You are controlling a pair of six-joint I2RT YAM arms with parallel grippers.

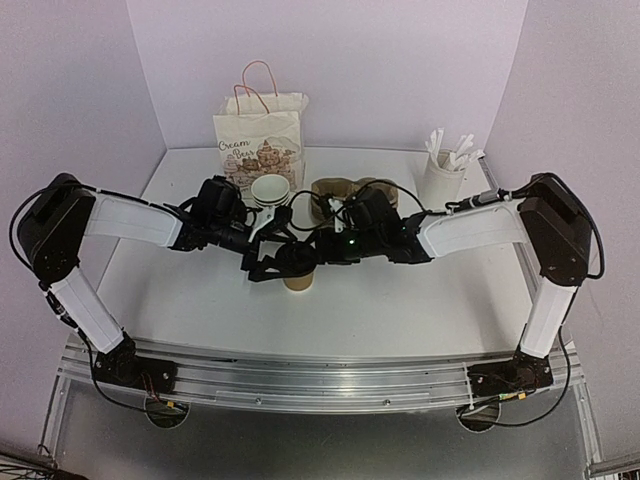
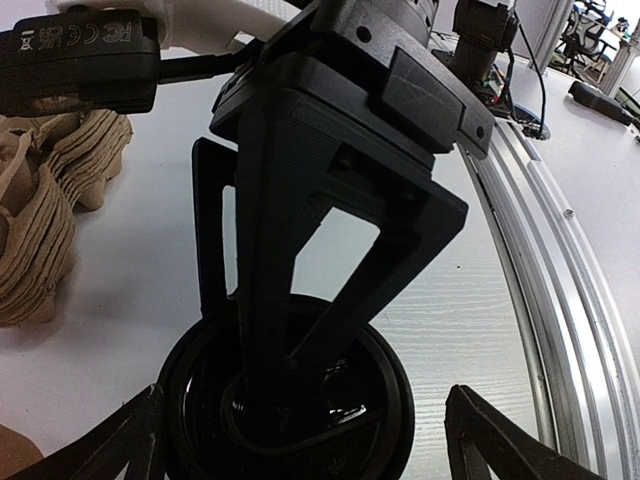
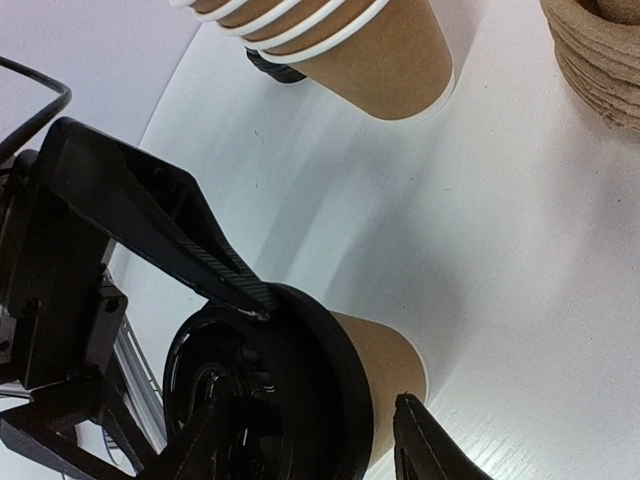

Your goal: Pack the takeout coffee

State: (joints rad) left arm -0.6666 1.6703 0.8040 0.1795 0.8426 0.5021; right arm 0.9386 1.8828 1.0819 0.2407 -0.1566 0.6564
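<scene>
White table (image 1: 400,310) — takeout coffee (image 1: 298,280) upright

Bare table (image 1: 400,310) is stretching wide in front of the takeout coffee (image 1: 297,275) and to its right, giving free passage. The left gripper (image 1: 272,262) and right gripper (image 1: 318,252) are crowding it from above and both sides. Behind, the stack of paper cups (image 1: 270,189), pulp cup carriers (image 1: 332,196) and paper bag (image 1: 258,140) are blocking the far side; a white pot of sticks (image 1: 443,178) is standing well right.
</scene>
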